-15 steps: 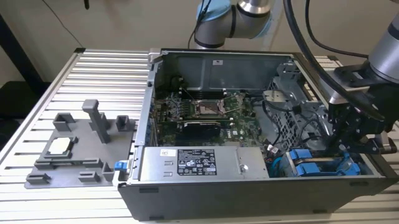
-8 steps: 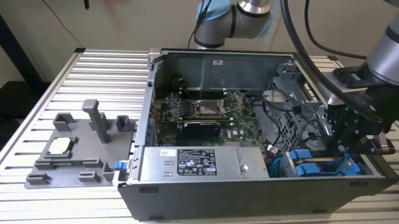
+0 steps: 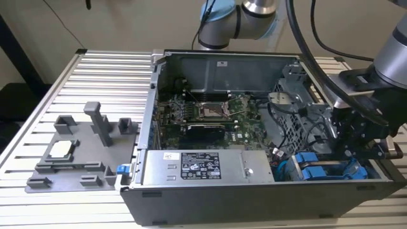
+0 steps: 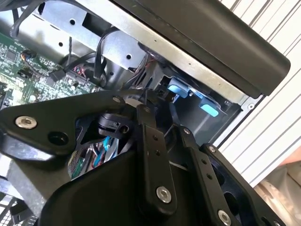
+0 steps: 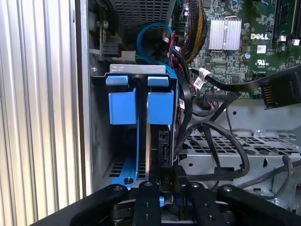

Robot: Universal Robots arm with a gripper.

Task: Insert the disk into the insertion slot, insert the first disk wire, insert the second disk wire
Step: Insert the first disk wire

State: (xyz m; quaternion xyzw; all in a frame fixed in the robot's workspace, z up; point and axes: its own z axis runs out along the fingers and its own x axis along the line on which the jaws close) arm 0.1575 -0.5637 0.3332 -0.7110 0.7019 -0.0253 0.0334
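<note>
Exterior view: an open computer case (image 3: 254, 200) of black and grey sheet metal lies on a ribbed aluminium worktop (image 3: 102, 81). The arm comes in from the exterior view's upper right, and the pincer (image 3: 344, 161) is down inside the case's lower right corner, just beside the blue carrier ends (image 3: 309, 162). Only this view takes in the boxy silver power supply (image 3: 203, 167) along the near wall and the matte grey moulded fixture (image 3: 76, 152) on the worktop at the exterior view's lower left.

First wrist view: looks straight into the dark grey drive cage. The disk (image 5: 160, 108) sits in the insertion slot (image 5: 99, 141), end-on. Its glossy blue plastic carrier face is beside a second blue carrier (image 5: 122, 103). A black connector (image 5: 163, 148) lies against the disk's end, and the pincer (image 5: 165, 178) is right at it. Round black cables (image 5: 221, 132) arc over the perforated cage plate. A blue cable (image 5: 146, 35) loops near the green motherboard (image 5: 235, 61) with its finned silver heatsink (image 5: 225, 33).

Second wrist view: the pincer (image 5: 165, 178) from behind, black bolted link bars, with blue tabs (image 4: 181, 87) under the case's rim.

I cannot tell whether the pincer is spread or pinching the connector.
</note>
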